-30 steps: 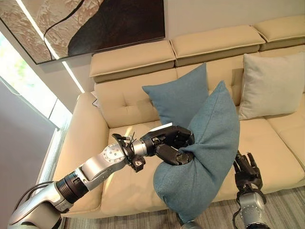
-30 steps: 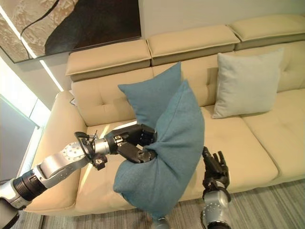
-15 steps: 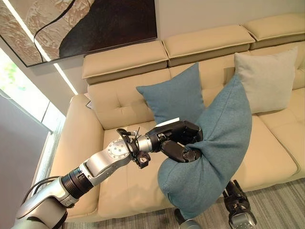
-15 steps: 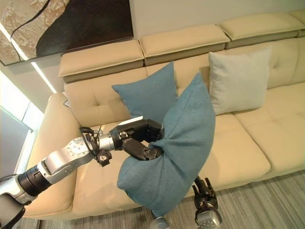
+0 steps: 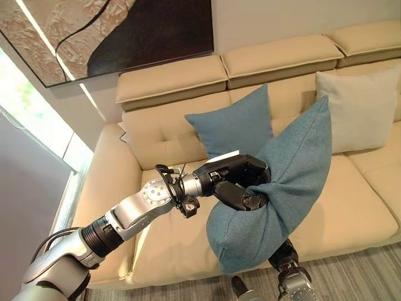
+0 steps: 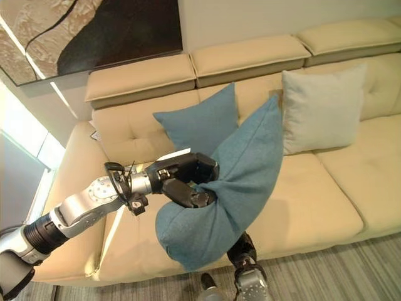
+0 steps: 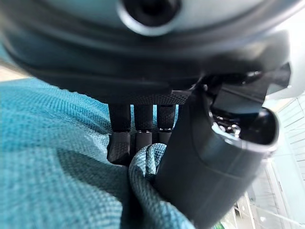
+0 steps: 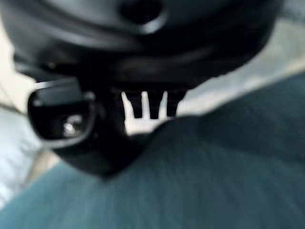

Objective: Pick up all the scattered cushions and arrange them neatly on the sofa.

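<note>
- Fabric of a teal cushion (image 5: 276, 194) is bunched and clamped between the curled fingers and thumb of the left hand (image 5: 241, 185); in the left wrist view the woven cloth (image 7: 57, 157) is seen gathered into a fold against the dark fingers (image 7: 121, 143).
- The held cushion is pinched at its waist, so that it is drawn into an hourglass shape: a pointed corner is raised toward the backrest, and a rounded lower lobe hangs over the front edge of the seat.
- The right hand (image 5: 286, 260) is seen low, under the hanging lobe and just in front of the sofa's edge; its fingers are open.
- A second teal cushion (image 5: 235, 125) is propped upright against the backrest of the beige sofa (image 5: 156, 125), just behind the left hand.
- A pale grey cushion (image 5: 360, 113) is leaned against the backrest further toward the robot's right, its edge partly overlapped by the raised corner of the held cushion.
- Bare seat is left between the two propped cushions and along the armrest side.
- A dark framed picture (image 5: 119, 31) is hung on the wall above the sofa.
</note>
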{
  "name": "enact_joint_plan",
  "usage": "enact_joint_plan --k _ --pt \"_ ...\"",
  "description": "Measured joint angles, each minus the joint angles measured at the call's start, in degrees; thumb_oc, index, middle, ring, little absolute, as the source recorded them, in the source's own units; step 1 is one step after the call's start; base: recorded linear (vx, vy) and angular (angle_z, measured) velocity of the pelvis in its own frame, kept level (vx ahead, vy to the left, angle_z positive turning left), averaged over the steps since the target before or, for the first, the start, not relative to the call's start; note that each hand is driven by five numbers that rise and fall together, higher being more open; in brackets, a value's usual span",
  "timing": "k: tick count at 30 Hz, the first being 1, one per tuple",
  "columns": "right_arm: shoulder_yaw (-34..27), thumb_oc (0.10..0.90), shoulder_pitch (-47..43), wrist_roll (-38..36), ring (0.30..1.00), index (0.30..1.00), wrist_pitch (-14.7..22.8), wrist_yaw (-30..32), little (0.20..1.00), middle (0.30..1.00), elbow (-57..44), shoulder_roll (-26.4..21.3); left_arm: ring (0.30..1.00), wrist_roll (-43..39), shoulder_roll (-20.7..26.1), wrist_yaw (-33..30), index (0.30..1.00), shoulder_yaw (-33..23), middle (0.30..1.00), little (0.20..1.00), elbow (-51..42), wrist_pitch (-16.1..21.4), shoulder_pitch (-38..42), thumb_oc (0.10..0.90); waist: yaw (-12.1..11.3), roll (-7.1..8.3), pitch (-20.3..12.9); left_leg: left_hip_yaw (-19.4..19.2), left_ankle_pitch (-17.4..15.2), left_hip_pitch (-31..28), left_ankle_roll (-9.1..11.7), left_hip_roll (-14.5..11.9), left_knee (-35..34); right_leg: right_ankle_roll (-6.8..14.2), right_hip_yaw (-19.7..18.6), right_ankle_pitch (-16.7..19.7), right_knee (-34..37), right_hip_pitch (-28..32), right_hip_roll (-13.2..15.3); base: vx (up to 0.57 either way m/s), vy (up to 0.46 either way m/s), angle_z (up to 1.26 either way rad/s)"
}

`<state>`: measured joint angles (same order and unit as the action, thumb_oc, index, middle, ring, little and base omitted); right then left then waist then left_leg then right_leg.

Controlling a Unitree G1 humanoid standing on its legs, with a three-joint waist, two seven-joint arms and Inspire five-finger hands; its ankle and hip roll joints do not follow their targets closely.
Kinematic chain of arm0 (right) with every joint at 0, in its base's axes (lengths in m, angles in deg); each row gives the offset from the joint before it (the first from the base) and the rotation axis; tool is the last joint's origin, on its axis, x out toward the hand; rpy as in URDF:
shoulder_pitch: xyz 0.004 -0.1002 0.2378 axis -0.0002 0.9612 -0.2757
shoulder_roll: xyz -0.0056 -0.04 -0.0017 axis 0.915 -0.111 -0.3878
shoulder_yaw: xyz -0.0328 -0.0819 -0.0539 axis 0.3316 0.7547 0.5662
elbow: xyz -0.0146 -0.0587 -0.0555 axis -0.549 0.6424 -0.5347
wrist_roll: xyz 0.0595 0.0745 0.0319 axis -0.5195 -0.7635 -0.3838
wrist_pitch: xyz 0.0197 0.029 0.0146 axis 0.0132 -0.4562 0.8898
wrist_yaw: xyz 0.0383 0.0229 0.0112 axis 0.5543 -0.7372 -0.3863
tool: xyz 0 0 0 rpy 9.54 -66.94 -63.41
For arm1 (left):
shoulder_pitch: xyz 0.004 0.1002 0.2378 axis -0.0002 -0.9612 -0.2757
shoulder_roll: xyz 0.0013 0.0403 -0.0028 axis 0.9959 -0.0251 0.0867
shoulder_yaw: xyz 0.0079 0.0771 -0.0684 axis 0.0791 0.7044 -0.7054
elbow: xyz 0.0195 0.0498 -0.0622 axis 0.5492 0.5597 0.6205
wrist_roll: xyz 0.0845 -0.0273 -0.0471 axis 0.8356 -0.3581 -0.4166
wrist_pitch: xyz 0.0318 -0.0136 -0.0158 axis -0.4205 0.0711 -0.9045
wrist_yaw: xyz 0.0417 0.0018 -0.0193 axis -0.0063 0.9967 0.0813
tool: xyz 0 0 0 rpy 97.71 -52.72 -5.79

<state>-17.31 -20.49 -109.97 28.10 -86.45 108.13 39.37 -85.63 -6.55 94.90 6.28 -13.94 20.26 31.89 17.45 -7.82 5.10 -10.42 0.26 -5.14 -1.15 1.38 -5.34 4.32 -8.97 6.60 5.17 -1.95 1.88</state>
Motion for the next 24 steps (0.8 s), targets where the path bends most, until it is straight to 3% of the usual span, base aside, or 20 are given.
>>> enact_joint_plan --k 4,5,6,16,21,24 --pt "2.1 0.8 1.9 -0.2 0.9 0.9 -0.2 -1.4 0.9 0.9 -2.9 -1.3 0.3 0.0 0.0 0.1 0.3 -1.3 0.3 0.3 -0.6 0.1 -0.2 0.4 -0.9 -0.01 0.0 0.2 0.0 -0.2 0.0 0.0 0.0 0.0 0.4 0.0 0.0 0.3 0.0 0.0 -0.01 0.07" --pt "2.5 0.439 3.3 -0.3 0.359 0.359 -0.3 -2.3 0.359 0.359 -5.1 -1.6 0.3 0.0 0.2 0.2 0.3 -2.5 0.3 0.3 -1.3 0.1 -0.6 0.4 -1.1 0.0 0.0 0.6 0.0 -0.2 0.0 0.0 0.0 -0.1 0.8 -0.1 0.0 0.5 0.1 0.0 -0.005 0.08" --pt "2.4 0.4 3.8 -0.5 0.3 0.3 -0.3 -3.0 0.3 0.3 -5.8 -1.7 0.3 0.0 0.9 0.6 0.3 -3.2 0.3 0.3 -1.4 0.1 -0.8 0.4 -1.1 0.04 0.0 0.6 0.0 -0.2 0.0 0.0 0.0 -0.2 0.8 0.0 0.0 0.5 0.1 0.0 -0.005 0.08" --pt "-0.8 0.4 6.9 -0.3 0.3 0.3 0.2 -3.2 0.3 0.3 -7.8 -3.1 0.3 2.0 1.1 2.4 0.3 -11.9 0.3 0.3 -1.4 3.4 -9.1 0.4 -1.1 0.27 0.0 0.7 0.0 -0.3 0.0 -0.1 -0.1 -0.2 0.7 0.0 0.0 0.5 0.0 0.0 -0.002 0.0" --pt "-3.7 0.4 7.6 2.1 0.3 0.3 1.4 -2.9 0.3 0.3 -7.9 -3.3 0.3 5.8 -0.7 1.9 0.3 -15.9 0.3 0.3 2.4 4.3 -14.2 0.4 -1.1 1.42 -0.6 0.5 0.0 -0.3 0.2 -0.4 -0.1 -0.3 0.7 -0.3 0.0 0.4 -0.3 0.0 0.0 0.0" --pt "-6.8 0.4 9.6 7.8 0.3 0.3 1.3 -1.0 0.3 0.3 -11.5 -3.5 0.3 10.5 -1.4 1.3 0.3 -20.3 0.3 0.3 2.8 5.2 -20.2 0.4 -1.1 2.44 -1.0 0.3 -0.1 -0.3 0.4 -0.8 -0.1 -0.4 0.5 -0.3 0.0 0.3 -0.7 -0.01 -0.013 -0.03"
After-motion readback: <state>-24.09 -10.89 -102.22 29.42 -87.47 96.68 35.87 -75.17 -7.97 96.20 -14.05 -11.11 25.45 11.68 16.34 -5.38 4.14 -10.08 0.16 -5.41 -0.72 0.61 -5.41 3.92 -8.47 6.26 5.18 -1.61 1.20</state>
